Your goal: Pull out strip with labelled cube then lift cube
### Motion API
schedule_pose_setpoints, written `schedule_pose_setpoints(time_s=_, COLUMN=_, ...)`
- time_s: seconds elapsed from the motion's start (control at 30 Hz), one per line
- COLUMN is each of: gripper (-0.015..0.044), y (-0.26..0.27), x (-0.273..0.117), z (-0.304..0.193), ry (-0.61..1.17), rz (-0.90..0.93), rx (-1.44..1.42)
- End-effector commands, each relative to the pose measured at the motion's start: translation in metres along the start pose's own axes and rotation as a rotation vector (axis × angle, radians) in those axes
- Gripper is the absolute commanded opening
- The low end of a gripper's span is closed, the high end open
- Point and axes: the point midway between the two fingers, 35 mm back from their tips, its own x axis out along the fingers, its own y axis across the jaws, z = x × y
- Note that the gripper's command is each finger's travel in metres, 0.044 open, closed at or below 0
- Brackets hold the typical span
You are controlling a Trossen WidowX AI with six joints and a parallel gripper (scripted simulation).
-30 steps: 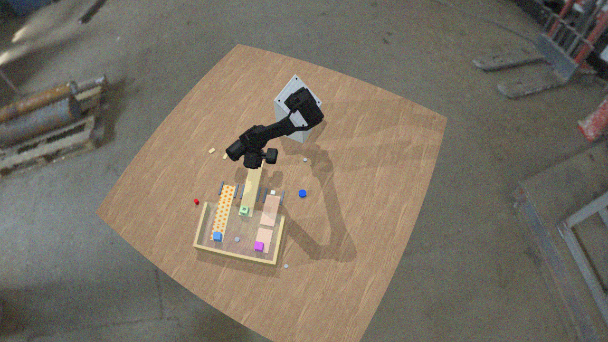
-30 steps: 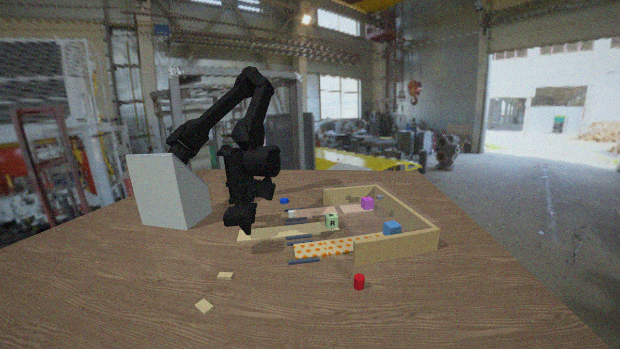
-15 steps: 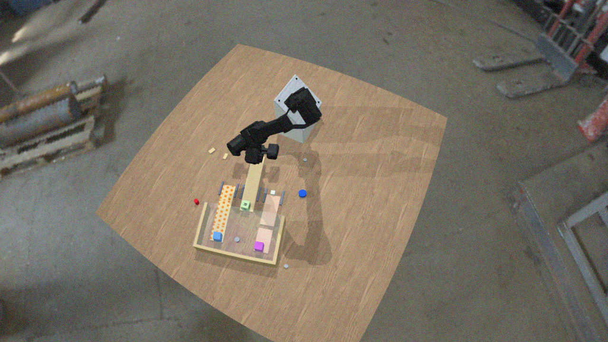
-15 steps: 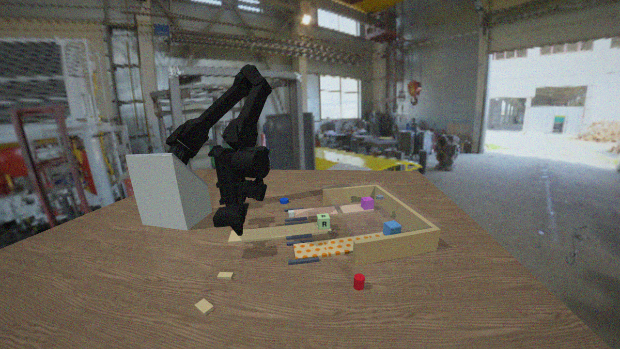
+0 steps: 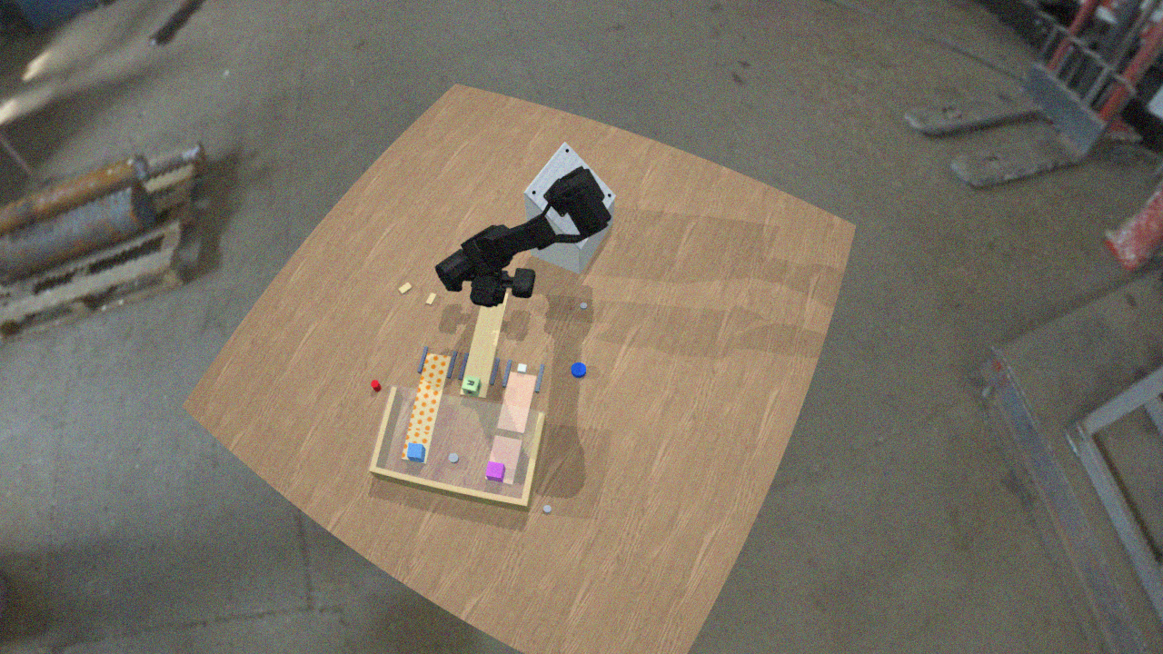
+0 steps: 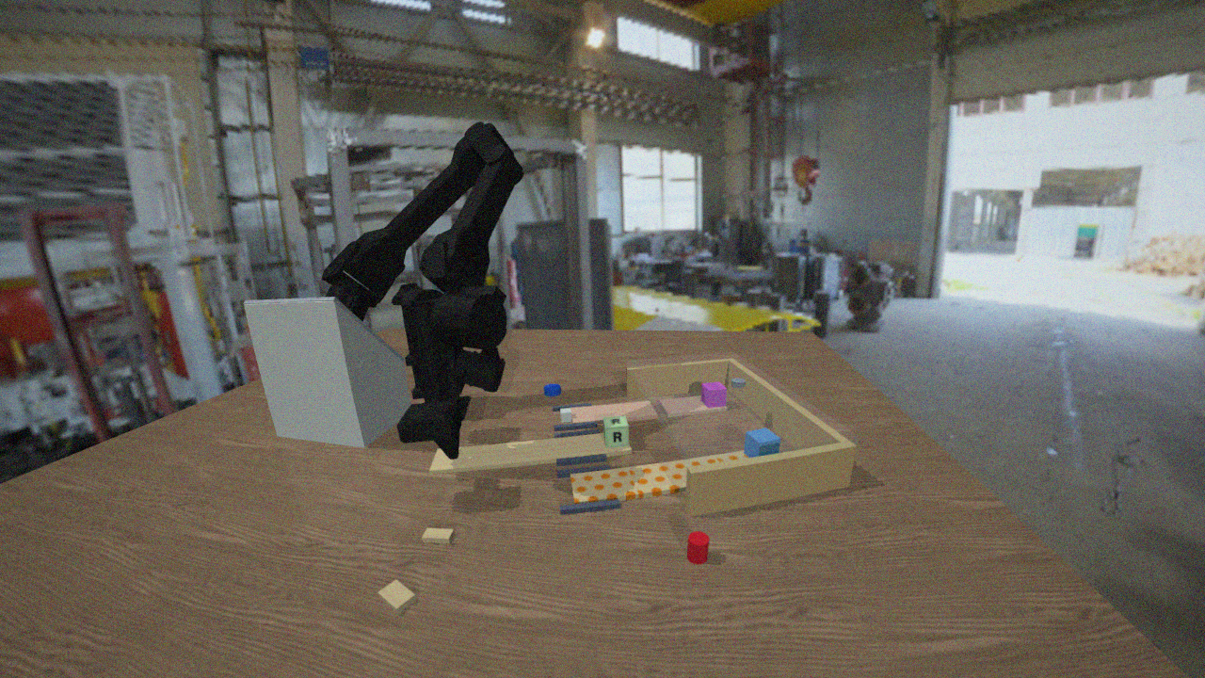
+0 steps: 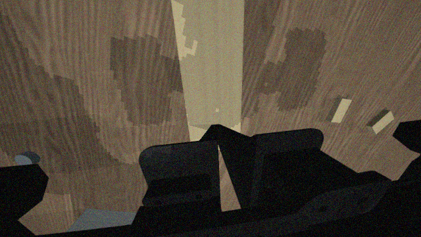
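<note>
While the bench (image 5: 666, 341) (image 6: 252, 540) (image 7: 99, 184) carries everything, the plain strip (image 5: 485, 337) (image 6: 522, 454) (image 7: 214, 66) runs lengthwise from below the claw (image 5: 488, 299) (image 6: 455, 451) (image 7: 215, 128), itself pressed together, to the labelled cube (image 5: 471, 385) (image 6: 616, 431) on its far end, between guides; the spotted strip (image 5: 426, 398) (image 6: 627, 481) lies beside, likely unobstructive.

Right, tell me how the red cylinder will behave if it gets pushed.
The red cylinder stands on its flat end, so a low push would probably slide it. Pushed near the top, it might tip, being taller than wide. Once over, its round side would likely let it roll.
</note>
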Motion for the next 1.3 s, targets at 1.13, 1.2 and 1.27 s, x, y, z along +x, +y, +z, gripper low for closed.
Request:
schedule_pose_setpoints(time_s=1.13, gripper=0.0315, y=0.003, x=-0.04, z=0.04, ry=0.021, rz=0.004, rx=0.1)
schedule_pose_setpoints(time_s=1.2, gripper=0.0368, y=0.003, x=-0.041, z=0.046, ry=0.021, rz=0.004, rx=0.1)
schedule_pose_setpoints(time_s=1.27, gripper=0.042, y=0.004, x=-0.041, z=0.052, ry=0.02, rz=0.004, rx=0.1)
